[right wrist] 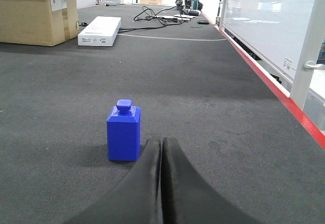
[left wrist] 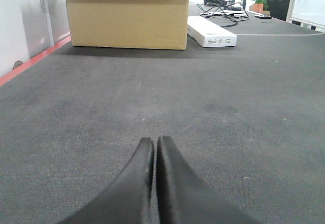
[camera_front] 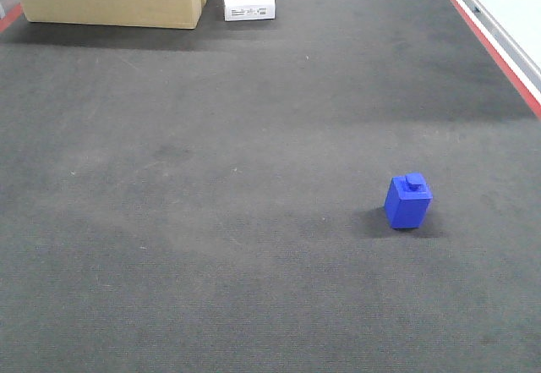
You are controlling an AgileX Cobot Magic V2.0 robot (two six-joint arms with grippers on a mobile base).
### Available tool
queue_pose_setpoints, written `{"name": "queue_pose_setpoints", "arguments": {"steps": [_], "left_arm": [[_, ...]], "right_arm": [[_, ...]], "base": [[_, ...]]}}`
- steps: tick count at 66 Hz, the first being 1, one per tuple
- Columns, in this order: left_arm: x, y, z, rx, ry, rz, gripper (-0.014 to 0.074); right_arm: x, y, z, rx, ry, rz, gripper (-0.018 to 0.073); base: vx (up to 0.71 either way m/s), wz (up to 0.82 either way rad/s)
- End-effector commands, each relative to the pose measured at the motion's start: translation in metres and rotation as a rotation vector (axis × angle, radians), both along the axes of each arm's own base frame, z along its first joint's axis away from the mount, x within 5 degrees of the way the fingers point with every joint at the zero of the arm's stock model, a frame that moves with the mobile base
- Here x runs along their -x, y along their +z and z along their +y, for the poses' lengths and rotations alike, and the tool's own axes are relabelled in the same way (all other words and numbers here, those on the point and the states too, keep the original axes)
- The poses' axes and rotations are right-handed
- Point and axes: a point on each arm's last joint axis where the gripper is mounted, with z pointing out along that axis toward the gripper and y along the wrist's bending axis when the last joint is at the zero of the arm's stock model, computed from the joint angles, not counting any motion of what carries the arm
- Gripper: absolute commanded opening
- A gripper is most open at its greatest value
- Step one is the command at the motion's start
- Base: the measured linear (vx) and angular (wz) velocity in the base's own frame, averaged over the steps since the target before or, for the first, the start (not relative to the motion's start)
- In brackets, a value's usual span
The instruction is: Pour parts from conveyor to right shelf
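1. My right gripper (right wrist: 161, 140) is nearest. Its fingers are pressed flat together with nothing between them, and it sits well above the conveyor (right wrist: 218, 107). It is well short of the cardboard box (right wrist: 35, 10) and off to that box's red-stripe side.
2. My left gripper (left wrist: 154, 139) is closed and empty too. It points almost straight at the cardboard box, with only bare belt between them. I judge it is simply parked, since nothing lies in its lane.
3. The blue block (right wrist: 124, 132) stands upright, stud on top, well short of the cardboard box. It is just ahead of my right fingertips, a little to the box's side of them, and not touching. The right gripper's jaws would have to open before any grasp.
4. A white flat carton (right wrist: 99, 31) lies just beside the cardboard box, on its stripe side.
5. The right shelf is not in view, so the block is not yet delivered.
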Motion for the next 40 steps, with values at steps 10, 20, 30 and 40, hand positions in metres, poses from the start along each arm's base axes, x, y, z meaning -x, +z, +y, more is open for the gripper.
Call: {"name": "queue_pose_setpoints", "arguments": {"steps": [10,20,30,40], "left_arm": [[-0.0009,0.0129,0.0001,0.014,0.002,-0.083,-0.0006],[-0.0009,0.0129,0.0001,0.014,0.002,-0.083,-0.0006],[-0.0009,0.0129,0.0001,0.014,0.002,-0.083,-0.0006],[-0.0009,0.0129,0.0001,0.014,0.002,-0.083,-0.0006]], "right_arm": [[0.0005,0.0044,0.0004,0.009,0.003,-0.076,-0.0009],[0.0005,0.0044,0.0004,0.009,0.003,-0.076,-0.0009],[0.0005,0.0044,0.0004,0.009,0.003,-0.076,-0.0009],[0.0005,0.0044,0.0004,0.009,0.003,-0.076,-0.0009]], "base": [[0.00,0.00],[0.00,0.00],[0.00,0.00],[0.00,0.00]]}}
